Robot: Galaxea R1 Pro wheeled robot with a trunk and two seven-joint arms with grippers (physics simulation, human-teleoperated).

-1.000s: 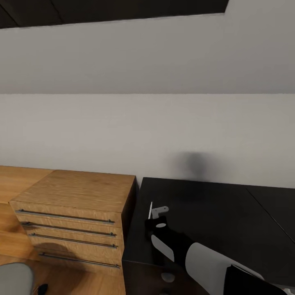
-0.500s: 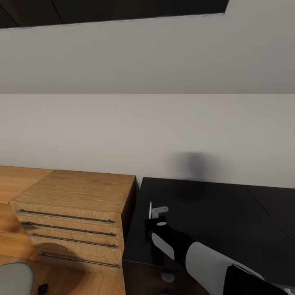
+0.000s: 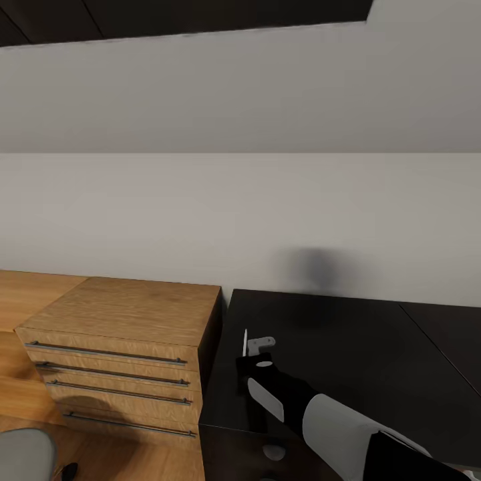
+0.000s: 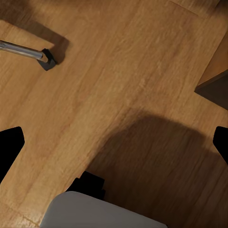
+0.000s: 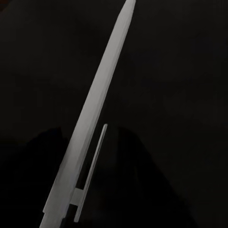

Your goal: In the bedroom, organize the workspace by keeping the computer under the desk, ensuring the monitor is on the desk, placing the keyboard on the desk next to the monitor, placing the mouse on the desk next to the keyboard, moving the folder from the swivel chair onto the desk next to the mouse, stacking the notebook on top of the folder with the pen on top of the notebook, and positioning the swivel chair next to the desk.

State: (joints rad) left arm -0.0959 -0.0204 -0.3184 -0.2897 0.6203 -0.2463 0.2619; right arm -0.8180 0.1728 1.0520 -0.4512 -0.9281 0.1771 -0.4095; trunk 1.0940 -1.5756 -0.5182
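From the head view, the black desk (image 3: 347, 361) fills the lower right, its near left corner at about seven o'clock of its own top, and its left edge runs back to the grey wall (image 3: 200, 214). Just beside that edge, at nine o'clock from it, stands the light wooden drawer unit (image 3: 127, 347), with only a thin dark gap between the two. Its four drawers with bar handles are all closed, so what is inside cannot be seen. Left of the unit stands another wooden piece of furniture, its flat top running back to the wall.

The right arm (image 3: 314, 414) reaches in from five o'clock over the near left part of the desk top. Its right gripper (image 3: 252, 349) holds the pen (image 3: 245, 342), which stands nearly upright above the black surface close to the desk's left edge. In the right wrist view the pen (image 5: 97, 114) is a pale slim shaft with its clip showing, against the black desk top.

At the lower left corner, at seven o'clock, is the grey edge of the swivel chair (image 3: 23, 454). The left wrist view looks down at the floor, one chrome leg and caster (image 4: 45, 58) of the chair, and the left gripper's dark fingertips (image 4: 9, 142) spread wide at the picture's sides, with nothing between them.
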